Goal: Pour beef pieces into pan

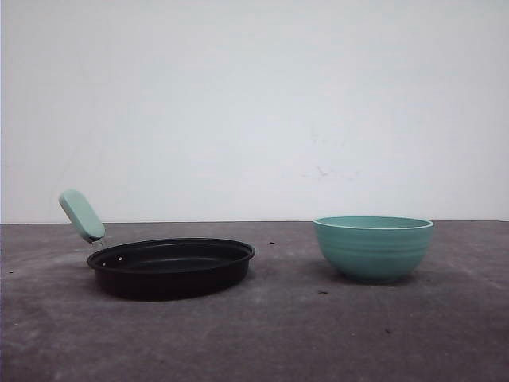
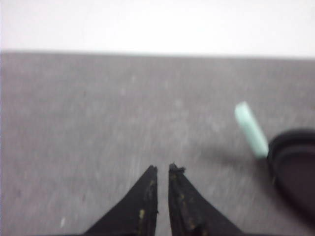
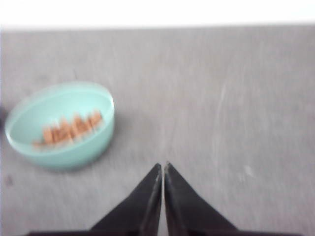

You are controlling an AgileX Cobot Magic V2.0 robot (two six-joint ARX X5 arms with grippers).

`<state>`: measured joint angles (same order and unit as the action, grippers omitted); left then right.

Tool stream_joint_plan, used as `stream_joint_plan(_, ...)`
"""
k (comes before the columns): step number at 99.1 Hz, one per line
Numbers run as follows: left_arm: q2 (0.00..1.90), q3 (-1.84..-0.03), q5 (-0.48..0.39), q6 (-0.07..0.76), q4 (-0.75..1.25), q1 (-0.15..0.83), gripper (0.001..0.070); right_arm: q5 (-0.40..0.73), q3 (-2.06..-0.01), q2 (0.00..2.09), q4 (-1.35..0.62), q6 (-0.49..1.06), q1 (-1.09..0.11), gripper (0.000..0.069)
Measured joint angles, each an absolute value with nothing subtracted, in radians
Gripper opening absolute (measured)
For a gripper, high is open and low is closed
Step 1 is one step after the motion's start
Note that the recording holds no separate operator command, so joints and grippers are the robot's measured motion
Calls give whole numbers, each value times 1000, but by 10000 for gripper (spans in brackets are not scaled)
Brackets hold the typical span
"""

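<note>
The beef pieces (image 3: pixel 69 130) lie in a loose row on the floor of the teal bowl (image 3: pixel 61 125), orange-brown against the pale glaze. The bowl stands upright on the grey counter (image 1: pixel 262 334), so its contents remain contained until it is tipped.

The pan (image 1: pixel 171 267) sits on the counter well apart from the bowl, on the left-arm side of it, with its interior bare. Its mint-green handle (image 1: pixel 81 215) angles upward on the side facing away from the bowl, which leaves the rim nearest the bowl unobstructed for pouring.

The right tool (image 3: pixel 163 169) hovers above bare counter near the bowl. Its fingers are together, tips nearly touching, and grip nothing. The left tool (image 2: pixel 163 171) hovers above bare counter near the pan handle. Its fingers are likewise drawn together with only a narrow slit between the tips, and grip nothing.

Judgement: the pour has not begun. The next step calls for a tool to spread and take the bowl's rim.
</note>
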<state>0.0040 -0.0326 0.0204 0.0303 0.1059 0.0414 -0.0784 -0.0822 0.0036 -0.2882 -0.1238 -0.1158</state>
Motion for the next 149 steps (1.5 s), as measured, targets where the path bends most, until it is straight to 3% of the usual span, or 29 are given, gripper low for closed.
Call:
stream_joint_plan(36, 4, -33, 20, 79, 38, 41, 15, -107, -82, 4, -174, -283, -116, 9)
stream_joint_plan(45, 4, -33, 20, 206, 28, 41, 15, -128, -82, 4, -128, -348, -116, 9)
stream_joint_plan(56, 4, -36, 20, 445, -2, 41, 15, -234, -82, 4, -31, -450, -116, 9)
stream_joint_plan(67, 7, -44, 60, 653, -210, 41, 15, -342, -120, 4, 2, -534, -116, 9)
stream_joint_plan(80, 6, -70, 133, 780, -496, 41, 15, -336, -245, 7, -40, -566, -116, 9)
stream_joint_plan(92, 15, -146, -13, 839, -368, 40, 15, -287, -387, 51, -67, -558, -116, 9)
stream_joint_plan(103, 108, -302, -116, 823, -52, 41, 15, -282, -541, 150, -180, -517, -116, 9)
stream_joint_plan(113, 257, -485, -136, 724, 174, 41, 15, -251, -708, 282, -316, -456, -116, 9)
stream_joint_plan(133, 633, -911, -225, 418, 390, 42, 15, -231, -1060, 584, -550, -326, -116, 9)
stream_joint_plan(149, 836, -1146, -262, 338, 492, 51, 25, -209, -1238, 746, -631, -236, -116, 9)
